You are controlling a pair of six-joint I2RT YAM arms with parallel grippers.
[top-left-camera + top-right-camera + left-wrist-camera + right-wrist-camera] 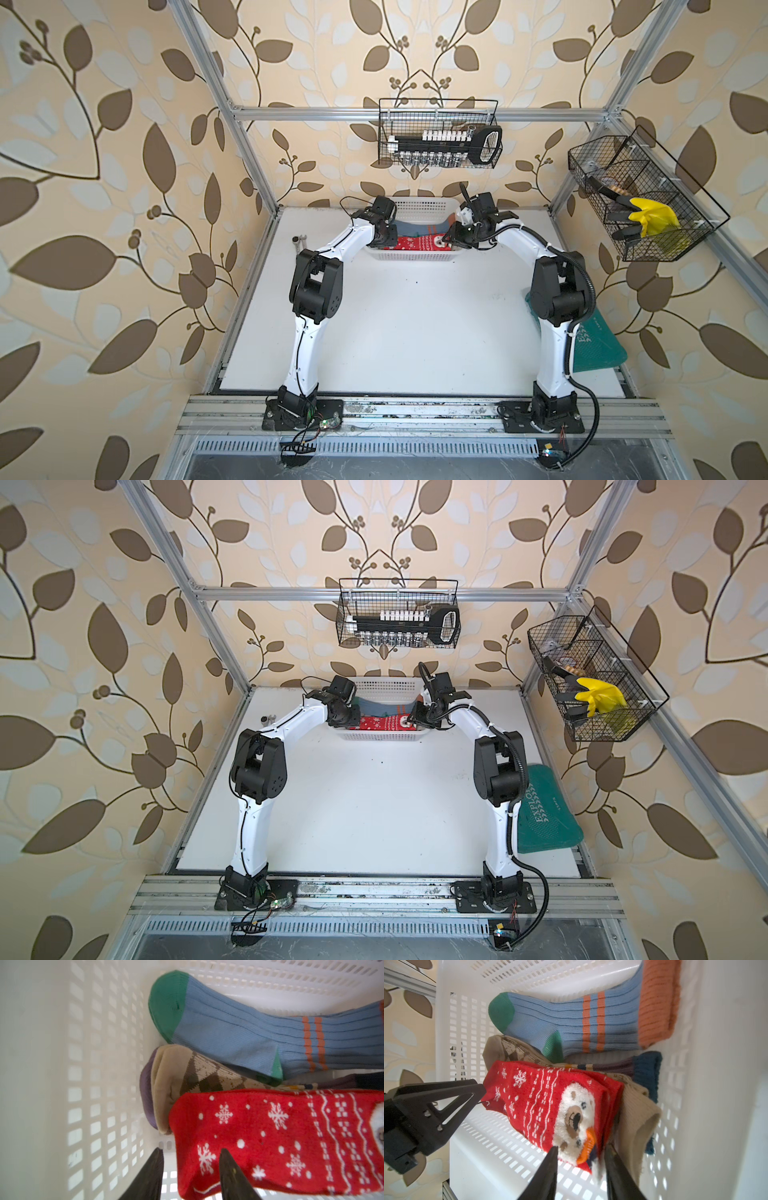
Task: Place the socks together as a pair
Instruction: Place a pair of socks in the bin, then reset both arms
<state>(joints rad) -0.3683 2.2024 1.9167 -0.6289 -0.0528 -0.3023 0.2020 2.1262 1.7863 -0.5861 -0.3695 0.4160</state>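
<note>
Lying stacked in the white basket (93, 1084): red Christmas socks (270, 1136). Straddling toe and cuff, jaws parted, nothing gripped: left gripper (191, 1151), right gripper (581, 1147). Likely trouble: fuzzy knit snagging a jaw on withdrawal, dragging the pair askew.

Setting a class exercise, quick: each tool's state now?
Left tool: open, astride the toe of the red Christmas sock.
Right tool: open, astride its cuff end.

The white basket (411, 255) walls in the socks (419, 243); the table (415, 324) before it lies open.
</note>
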